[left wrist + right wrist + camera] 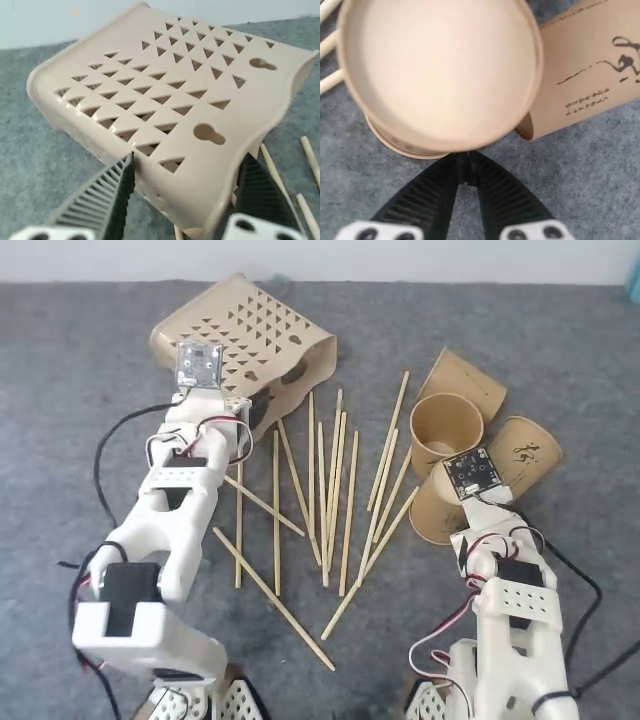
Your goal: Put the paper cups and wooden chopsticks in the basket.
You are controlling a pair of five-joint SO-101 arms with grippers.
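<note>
Basket: overturned, at the far side of the table.
Left gripper: jaws wide apart astride the basket's rim, gripping nothing.
Right gripper: jaws pressed together, tips at paper cup rim.
Chopsticks: scattered between the arms.

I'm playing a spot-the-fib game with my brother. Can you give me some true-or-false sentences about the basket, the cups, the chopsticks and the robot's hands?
1. The chopsticks lie scattered on the table between the two arms. True.
2. The cups are already inside the basket. False: they are out on the table by the right arm.
3. The basket stands upright. False: it lies tipped over, with its holey side showing.
4. The left hand is open, with the basket's edge between its fingers. True.
5. The right hand is wide open. False: it is shut.
</note>
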